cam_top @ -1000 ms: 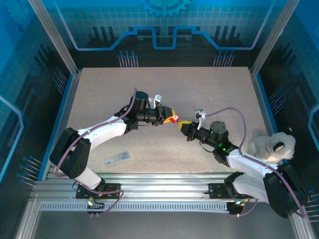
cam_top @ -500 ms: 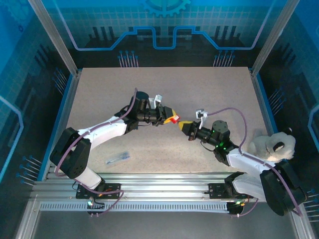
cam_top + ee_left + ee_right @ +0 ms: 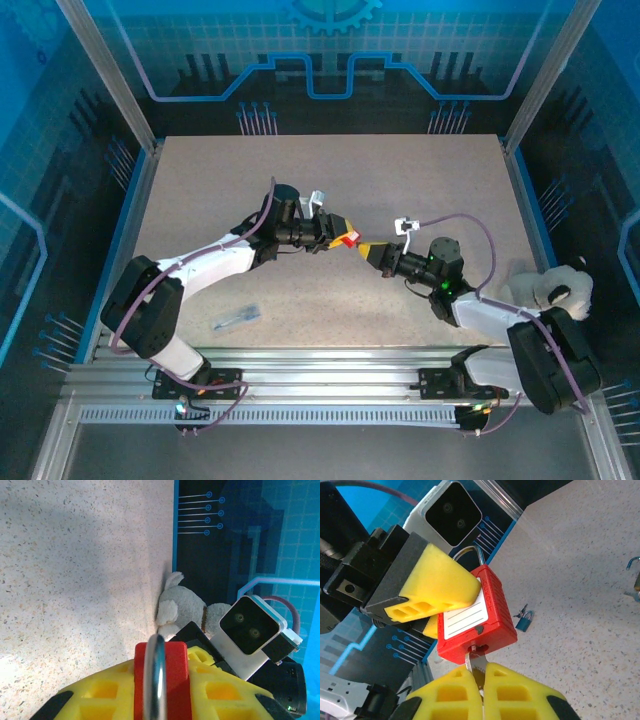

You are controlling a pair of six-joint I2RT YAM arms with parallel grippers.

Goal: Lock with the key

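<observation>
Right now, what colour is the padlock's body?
The padlock is red with a white label, clearest in the right wrist view.

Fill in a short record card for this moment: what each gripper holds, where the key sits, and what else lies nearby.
left gripper: shut on red padlock
right gripper: shut on key
key position: blade tip in the padlock's underside
shackle: latched or not, cannot tell
beside right arm: white plush toy

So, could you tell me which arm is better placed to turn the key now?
Right. The right gripper pinches the key, its blade at the underside of the red padlock; the left gripper merely holds that padlock.
</observation>
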